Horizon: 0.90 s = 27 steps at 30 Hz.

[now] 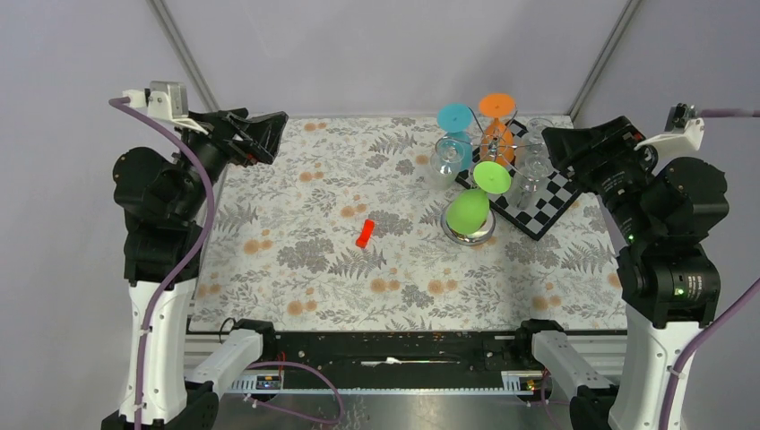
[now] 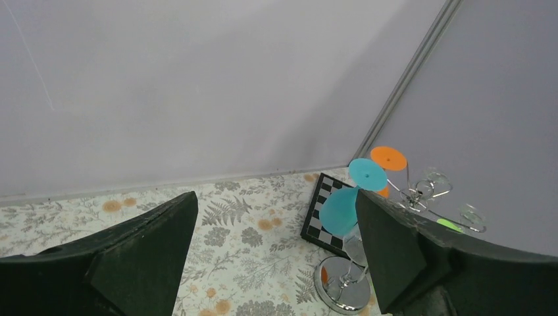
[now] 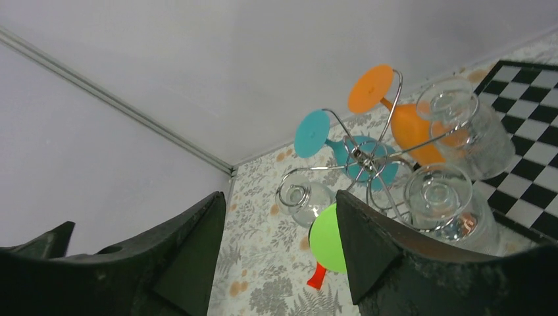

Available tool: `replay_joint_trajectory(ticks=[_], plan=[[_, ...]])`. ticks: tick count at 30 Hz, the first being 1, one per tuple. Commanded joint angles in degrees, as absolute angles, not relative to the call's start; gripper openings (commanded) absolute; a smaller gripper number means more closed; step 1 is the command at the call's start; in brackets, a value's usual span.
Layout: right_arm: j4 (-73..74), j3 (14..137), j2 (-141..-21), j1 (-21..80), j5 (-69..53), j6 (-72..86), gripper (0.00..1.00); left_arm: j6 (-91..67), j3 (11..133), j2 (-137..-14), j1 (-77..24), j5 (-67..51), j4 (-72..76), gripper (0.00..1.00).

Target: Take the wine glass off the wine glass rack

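Note:
The wine glass rack (image 1: 470,232) stands at the back right on its shiny disc base, its wire arms (image 3: 360,157) holding several wine glasses upside down. They are a green one (image 1: 468,210), a teal one (image 1: 455,118), an orange one (image 1: 496,105) and clear ones (image 1: 445,157). My right gripper (image 1: 557,150) hovers open just right of the rack, above the arms, nothing between its fingers (image 3: 279,194). The green glass foot (image 3: 326,240) lies lower than its right finger. My left gripper (image 1: 267,136) is open at the back left, far from the rack (image 2: 342,284).
A black-and-white chequered board (image 1: 547,202) lies under and behind the rack, at the table's right back corner. A small red object (image 1: 364,233) rests on the floral cloth mid-table. Grey walls close the back and sides.

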State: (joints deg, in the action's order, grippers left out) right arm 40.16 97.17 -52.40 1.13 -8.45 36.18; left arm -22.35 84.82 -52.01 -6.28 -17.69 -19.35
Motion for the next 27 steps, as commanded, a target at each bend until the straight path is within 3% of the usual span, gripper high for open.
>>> replay_joint_trajectory(ticks=[1, 13, 17, 21, 24, 27], plan=[[41.4, 93.6, -51.6, 1.4, -8.9, 43.4, 0.66, -22.7, 82.1, -50.2, -6.1, -16.1, -14.3, 0.99], [43.0, 81.1, -43.7, 1.3, -6.5, 54.6, 0.45, -24.2, 75.5, -48.9, -6.0, -13.7, -13.1, 0.99], [45.6, 80.1, -41.8, 1.4, -3.8, 55.9, 0.44, -26.2, 74.1, -49.7, -6.1, -14.8, -11.4, 0.99], [46.6, 77.7, -40.7, 1.3, -3.3, 59.4, 0.5, -27.6, 73.9, -50.4, -6.1, -13.5, -11.4, 0.99], [45.6, 74.9, -41.4, 1.3, -6.3, 63.4, 0.61, -28.1, 73.8, -50.5, -6.1, -12.2, -11.7, 0.99], [43.8, 72.9, -42.9, 1.3, -9.8, 64.2, 0.63, -28.4, 73.7, -50.5, -6.2, -10.7, -12.4, 0.99]])
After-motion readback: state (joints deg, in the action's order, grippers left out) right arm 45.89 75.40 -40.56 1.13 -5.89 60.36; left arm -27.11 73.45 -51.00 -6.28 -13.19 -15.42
